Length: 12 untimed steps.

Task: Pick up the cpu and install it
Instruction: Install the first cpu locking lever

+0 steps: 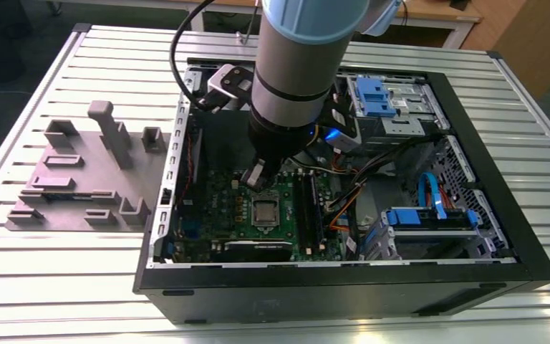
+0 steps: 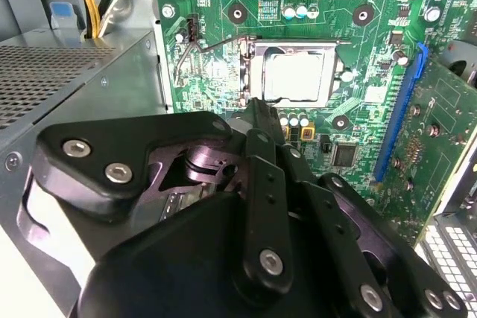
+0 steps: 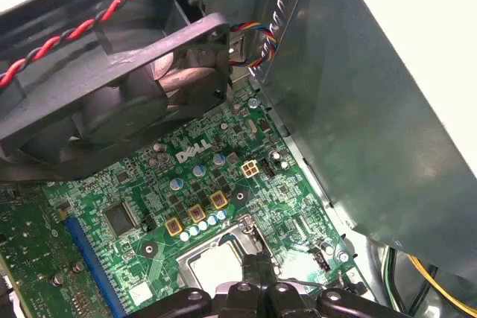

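Silver square cpu [image 2: 297,76] (socketed) beneath claw [image 2: 257,109]

one cpu [image 2: 295,77], one green motherboard [image 2: 373,57], one claw [image 2: 257,113], one fan [image 3: 119,87].

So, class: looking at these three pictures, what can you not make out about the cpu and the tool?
- The tool can be made out: it is shut, its black fingers together in the second wrist view.
- The cpu: its near edge sits behind the tool in the first wrist view.
- Whether the cpu is fully seated: too small in the exterior view.
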Motion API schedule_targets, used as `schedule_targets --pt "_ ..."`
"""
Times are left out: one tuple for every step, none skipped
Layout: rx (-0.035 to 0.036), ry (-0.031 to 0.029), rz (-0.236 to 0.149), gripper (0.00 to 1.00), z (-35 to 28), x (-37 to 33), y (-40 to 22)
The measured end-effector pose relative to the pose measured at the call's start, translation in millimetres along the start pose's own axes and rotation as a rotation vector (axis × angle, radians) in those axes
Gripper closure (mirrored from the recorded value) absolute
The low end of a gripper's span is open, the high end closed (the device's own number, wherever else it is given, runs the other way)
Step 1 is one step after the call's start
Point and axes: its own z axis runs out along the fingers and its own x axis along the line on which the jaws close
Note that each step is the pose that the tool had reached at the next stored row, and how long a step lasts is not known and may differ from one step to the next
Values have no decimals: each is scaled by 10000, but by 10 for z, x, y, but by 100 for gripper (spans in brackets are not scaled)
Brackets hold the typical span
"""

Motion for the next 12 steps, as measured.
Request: schedule_targets --pt "0 0 0 90 0 0 0" --pt "0 0 0 90 0 0 0" --pt "0 1 0 90 0 0 0" --pt "0 1 0 90 0 0 -1" --pt "0 1 0 90 1 -7 -11" --pt "0 2 -1 90 0 -21 -33" --pt "-2 1 -2 90 -1 -40 -65" --pt "-3 3 -2 90 -3 -62 -102" --pt "-4 4 -2 90 -4 -82 -135" --pt "-5 5 -3 90 -6 -99 -164" --pt "-5 5 -3 90 -7 -108 -179" --pt "-5 4 -3 90 -10 -109 -181"
